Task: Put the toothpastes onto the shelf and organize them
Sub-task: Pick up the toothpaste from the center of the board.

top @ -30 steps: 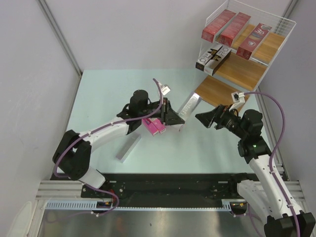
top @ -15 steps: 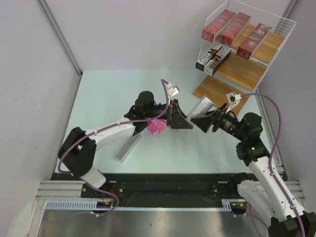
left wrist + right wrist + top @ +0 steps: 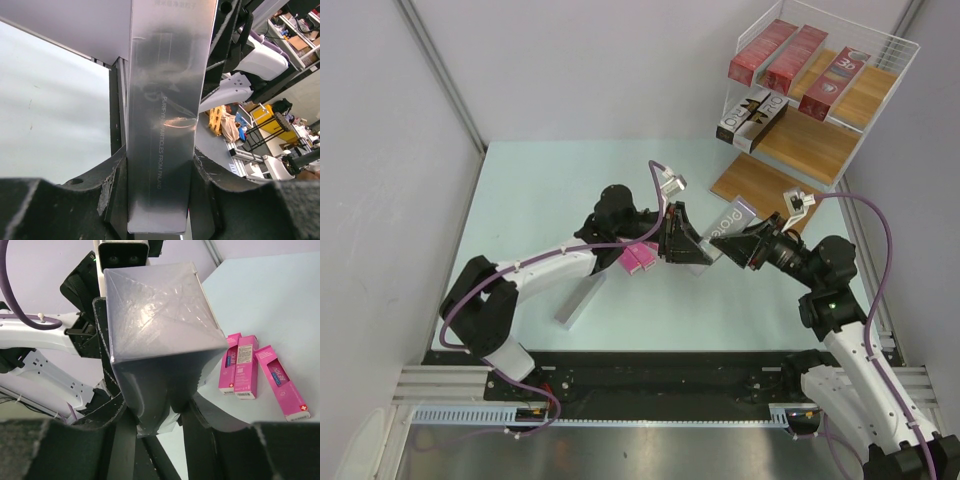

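A long silver-grey cardboard carton [image 3: 162, 150] bears small print, partly legible: "PURIFYING PARTICLES FROM FRU…"; from overhead it shows "Pro". A dark red cardboard carton [image 3: 835, 80] shows "3D", and a bright pink carton [image 3: 281, 389] reads "BEYOU".

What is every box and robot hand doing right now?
left gripper, shut on held silver carton.
right gripper, shut on held silver carton.
held silver carton, in the air between both grippers.
pink cartons, three lying flat on the table.
loose silver carton, lying on the table.
red cartons, three lying on the shelf's top board.
shelved silver cartons, lying on the middle board.
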